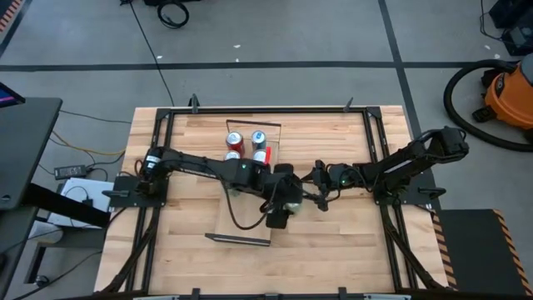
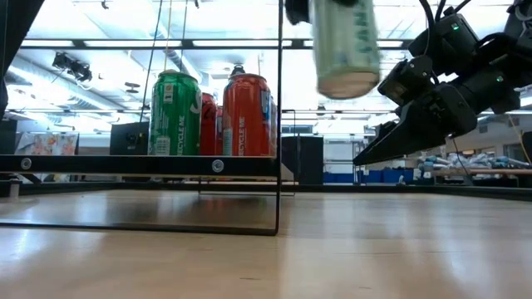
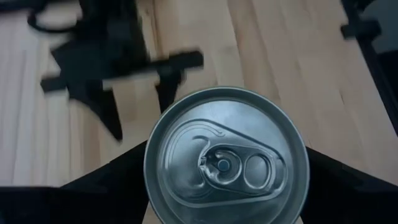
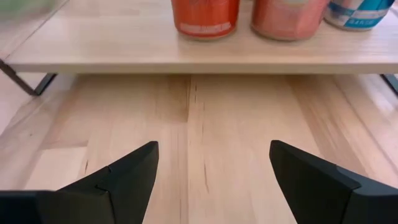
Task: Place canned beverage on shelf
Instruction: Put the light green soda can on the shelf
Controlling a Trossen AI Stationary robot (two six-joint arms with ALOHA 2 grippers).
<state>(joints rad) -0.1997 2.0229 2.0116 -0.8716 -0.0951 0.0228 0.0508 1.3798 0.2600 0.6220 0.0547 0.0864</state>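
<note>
My left gripper (image 1: 281, 205) is shut on a pale green-and-white can (image 2: 345, 46) and holds it high above the table, just right of the shelf. The left wrist view shows the can's silver top (image 3: 226, 155). The shelf (image 1: 246, 221) is a narrow light-wood plank on black end frames. Several cans stand upright on its far part, among them a green one (image 2: 174, 112) and a red one (image 2: 247, 112). My right gripper (image 4: 214, 174) is open and empty, low over the table to the right of the held can, facing the shelf (image 4: 186, 56). My left gripper pinches the can by its side wall near the top rim, one dark finger (image 3: 118, 183) on each side. The fingers come from above, pointing down. The can hangs upright, its bottom end (image 2: 342, 83) clear of the table and higher than the shelf.
A thin black frame upright (image 2: 278, 124) stands at the shelf's near end. Black rails (image 1: 379, 150) run along the tabletop's edges. Bare plank lies between the standing cans and the shelf's near end (image 1: 237, 240).
</note>
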